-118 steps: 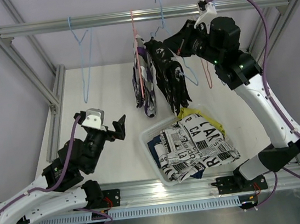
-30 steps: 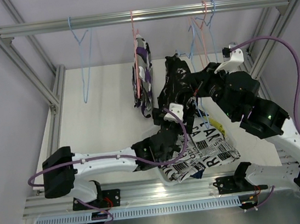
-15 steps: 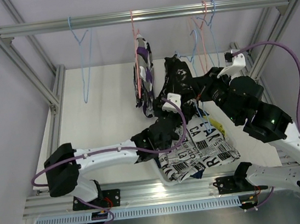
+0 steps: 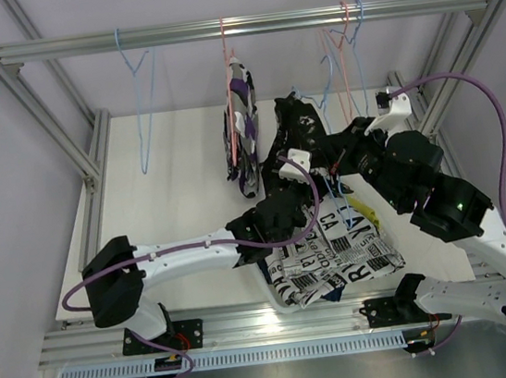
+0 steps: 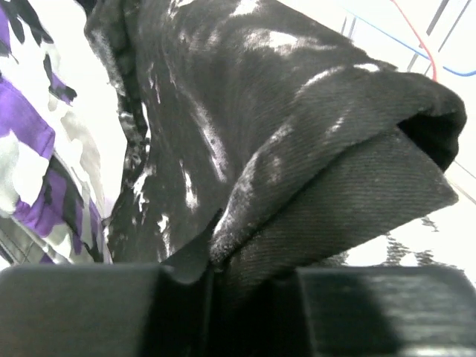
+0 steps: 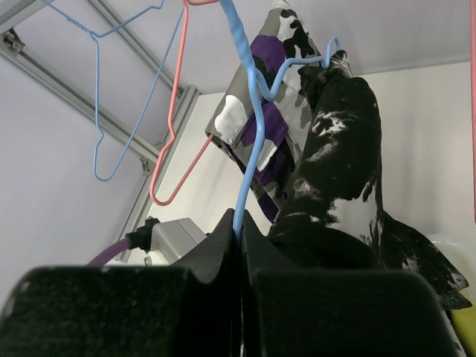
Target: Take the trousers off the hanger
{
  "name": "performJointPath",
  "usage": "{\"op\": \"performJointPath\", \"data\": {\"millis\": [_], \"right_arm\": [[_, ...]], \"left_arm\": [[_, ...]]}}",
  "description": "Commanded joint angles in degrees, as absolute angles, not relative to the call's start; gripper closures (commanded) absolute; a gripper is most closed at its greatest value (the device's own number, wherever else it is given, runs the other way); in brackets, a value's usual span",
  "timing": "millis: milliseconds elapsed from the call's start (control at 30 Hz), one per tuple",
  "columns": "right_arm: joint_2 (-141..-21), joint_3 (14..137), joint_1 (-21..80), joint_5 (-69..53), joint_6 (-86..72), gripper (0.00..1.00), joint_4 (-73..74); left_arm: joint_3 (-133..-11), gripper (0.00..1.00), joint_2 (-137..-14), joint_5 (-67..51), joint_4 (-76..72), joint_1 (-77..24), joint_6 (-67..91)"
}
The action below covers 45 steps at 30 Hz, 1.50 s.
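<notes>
left claw (image 5: 245, 279) pinching fold of black-and-white splatter trousers (image 5: 260, 126), cloth squeezed between fingers. right claw (image 6: 239, 227) pressed together on thin wire of blue hanger (image 6: 251, 119). blue wire runs to top of splatter trousers. these trousers are up over middle of tabletop, between both claws. purple-white-black trousers (image 4: 243, 144) just beside them, to left, on pink hanger (image 4: 228, 80) hooked on top rail (image 4: 122, 41). grey-white patterned trousers (image 4: 336, 253) and yellow trousers (image 4: 365, 209) lie in bin (image 4: 276, 296) at front edge, right of middle.

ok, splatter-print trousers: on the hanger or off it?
On. Right wrist view: the blue hanger, pinched in the right gripper, hooks through the top of the splatter trousers. The left gripper is clamped on their fabric.
</notes>
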<state>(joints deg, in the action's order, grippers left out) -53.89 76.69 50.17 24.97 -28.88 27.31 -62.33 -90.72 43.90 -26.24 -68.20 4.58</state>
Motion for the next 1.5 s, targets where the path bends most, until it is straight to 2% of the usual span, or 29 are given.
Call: {"op": "performJointPath", "data": {"millis": [0,33,67,567,900,1467], "right_arm": [[-51.15,76.99,50.54,25.13,-28.83,1.0,24.52],[-51.07,76.73,50.62,25.57,-28.74,1.0,24.78],[-51.06,76.64,50.62,26.01,-28.57,1.0,24.87],[-50.54,72.6,48.34,28.04,-27.95,1.0,26.02],[-51.33,66.89,45.26,25.14,-29.97,1.0,23.47],[-50.27,61.79,43.86,27.6,-30.15,1.0,23.47]], "left_arm": [[-65.92,0.88,-89.48,43.77,-28.57,-66.8,3.26],[-65.92,0.99,-88.95,43.77,-28.48,-66.8,2.73],[-65.92,0.99,-88.34,43.68,-28.22,-66.8,1.77],[-67.5,0.99,-72.87,38.76,-14.17,-66.88,-0.53],[-70.05,0.99,-69.17,37.79,-8.09,-68.2,0.7],[-76.63,0.99,-64.25,36.83,2.98,-69.34,0.09]]}}
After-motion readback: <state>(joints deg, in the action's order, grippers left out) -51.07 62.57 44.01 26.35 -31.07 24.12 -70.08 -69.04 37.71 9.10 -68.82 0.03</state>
